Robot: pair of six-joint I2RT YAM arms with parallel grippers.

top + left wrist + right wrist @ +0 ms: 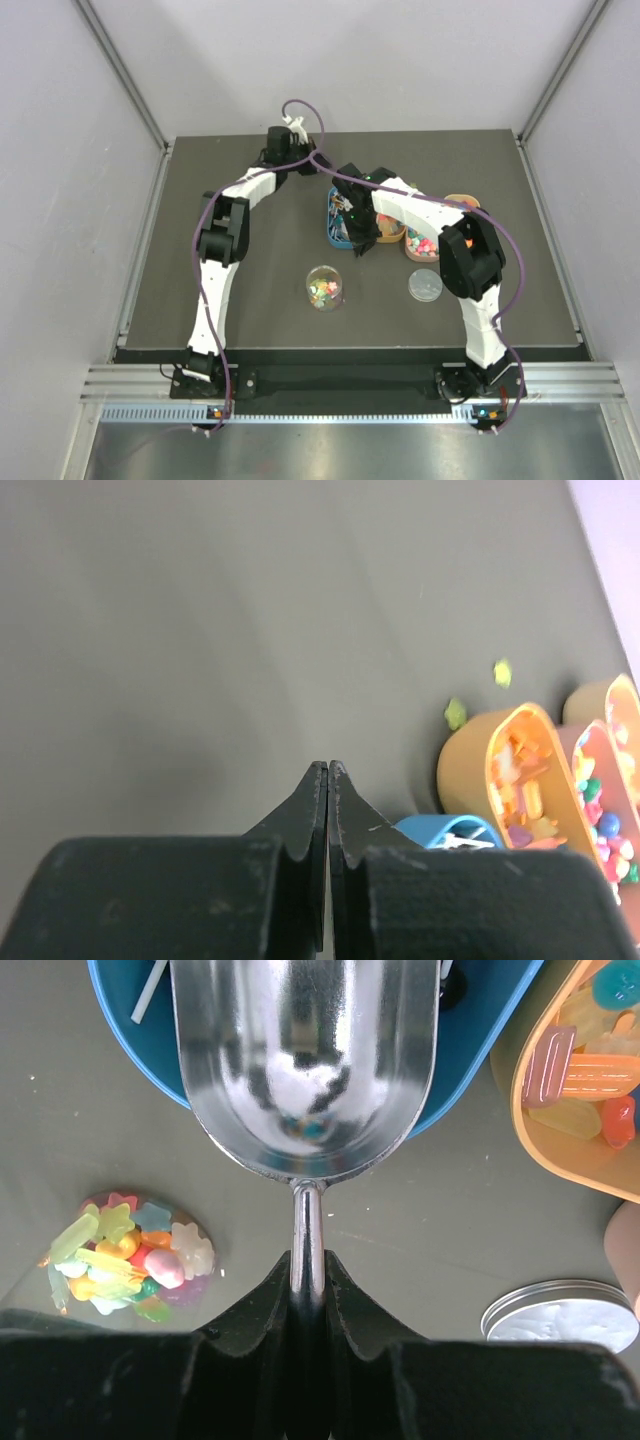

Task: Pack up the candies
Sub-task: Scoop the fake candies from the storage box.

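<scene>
Mixed coloured candies (130, 1260) lie in a clear round jar (324, 290) in the middle of the table. More candies (585, 1070) fill the orange tray (390, 235) and the pink tray (420, 243). My right gripper (307, 1260) is shut on the handle of a metal scoop (305, 1060). The scoop's bowl hangs over the near end of the blue tray (120, 1000); it shows only reflections. The right gripper (358, 240) sits just behind the jar. My left gripper (328, 770) is shut and empty, at the table's far edge (285, 140).
The jar's silver lid (425, 286) lies right of the jar, also in the right wrist view (560, 1320). Two loose yellow-green candies (456, 713) lie on the dark table beside the orange tray (470, 760). The blue tray (440, 830) holds white sticks.
</scene>
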